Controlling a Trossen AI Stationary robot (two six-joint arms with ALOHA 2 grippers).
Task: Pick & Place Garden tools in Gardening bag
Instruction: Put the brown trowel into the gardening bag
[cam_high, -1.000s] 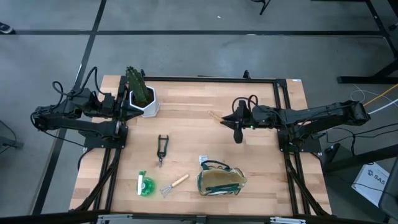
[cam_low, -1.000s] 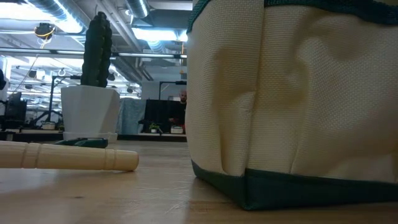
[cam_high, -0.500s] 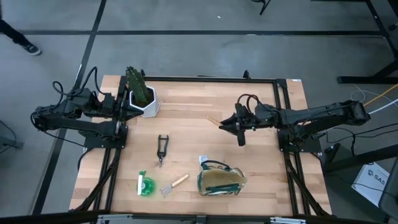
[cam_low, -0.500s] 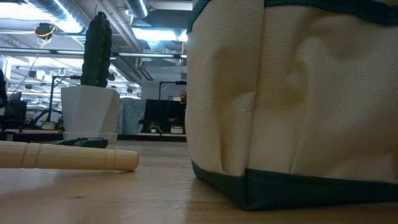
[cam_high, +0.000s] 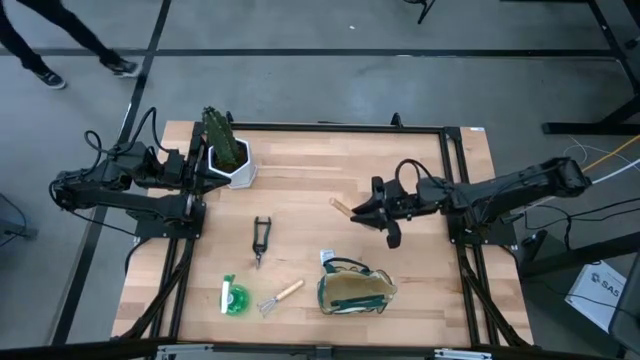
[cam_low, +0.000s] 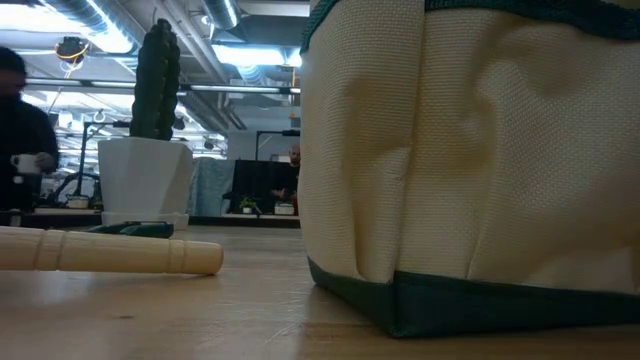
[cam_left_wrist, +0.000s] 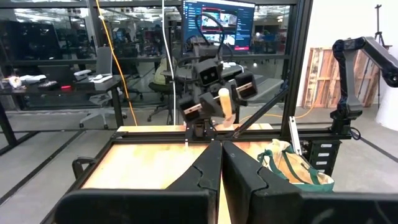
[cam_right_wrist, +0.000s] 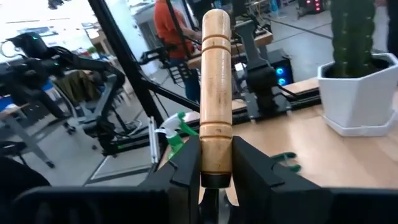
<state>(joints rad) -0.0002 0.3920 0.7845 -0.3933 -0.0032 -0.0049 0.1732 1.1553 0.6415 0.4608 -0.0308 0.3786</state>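
Bag (cam_high: 355, 291) is sitting near the front edge, right of centre, mouth open upward; in the low view its tan wall (cam_low: 470, 160) is filling most of the frame. Left of it along the front edge, the rake (cam_high: 280, 297) is lying flat, and the green round item (cam_high: 234, 298) is lying just beyond the rake toward the left edge. Shears (cam_high: 261, 238) are lying farther back, left of centre, well apart from both. Right gripper (cam_high: 372, 209) is hanging over the middle of the table, right of centre, behind the bag; its fingers (cam_right_wrist: 186, 163) are pinching the trowel (cam_high: 345, 209) by the wooden handle (cam_right_wrist: 216, 93), which is sticking out past the fingertips toward the left edge. Trowel blade is hidden by the gripper. Left gripper (cam_left_wrist: 221, 158) is waiting at the back left corner beside the potted plant (cam_high: 225, 150), fingers pressed together on nothing. A person (cam_high: 45, 35) is walking on the floor beyond the back left corner.
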